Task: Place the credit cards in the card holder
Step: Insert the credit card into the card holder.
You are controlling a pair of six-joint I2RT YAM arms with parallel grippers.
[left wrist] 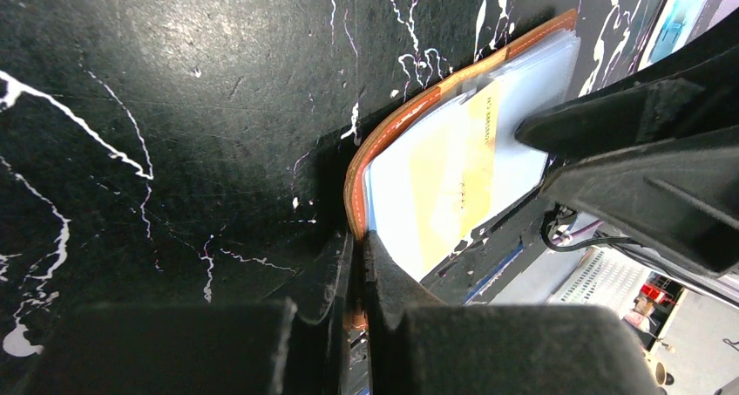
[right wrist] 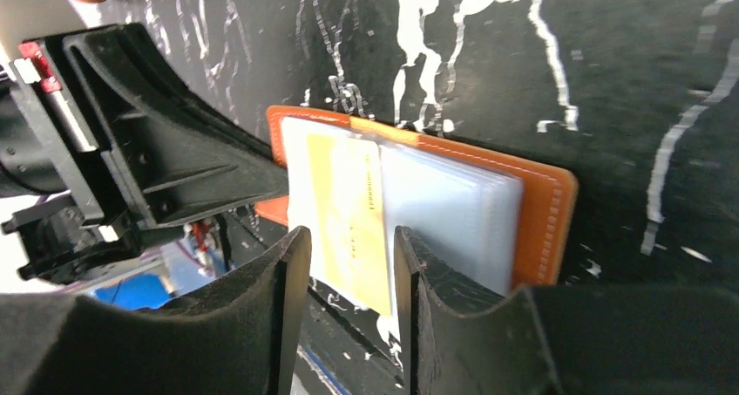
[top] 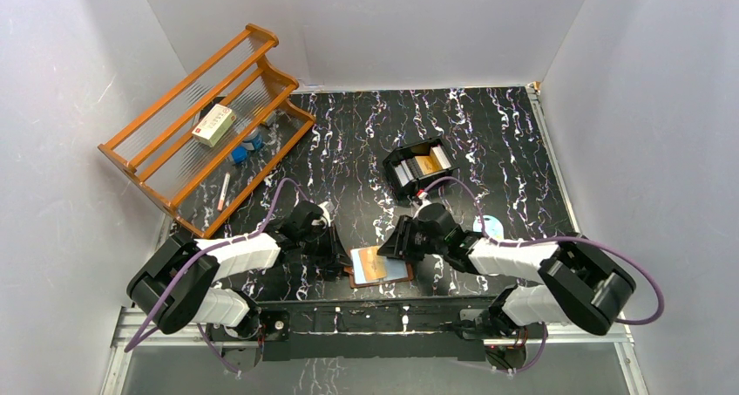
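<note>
At the near edge of the surface, about midway along it, the card holder (top: pixel 381 266) lies open. The left claw (left wrist: pixel 357 248) is pressed together on its brown leather rim, and the right claw (right wrist: pixel 349 248) stands spread to either side of an orange-gold credit card (right wrist: pixel 347 205) that sits in the pale blue sleeves. Farther back, toward the far edge, a black tray (top: pixel 420 170) holds more cards (top: pixel 427 164), and a wooden rack (top: pixel 205 133) leans in the far left corner.
</note>
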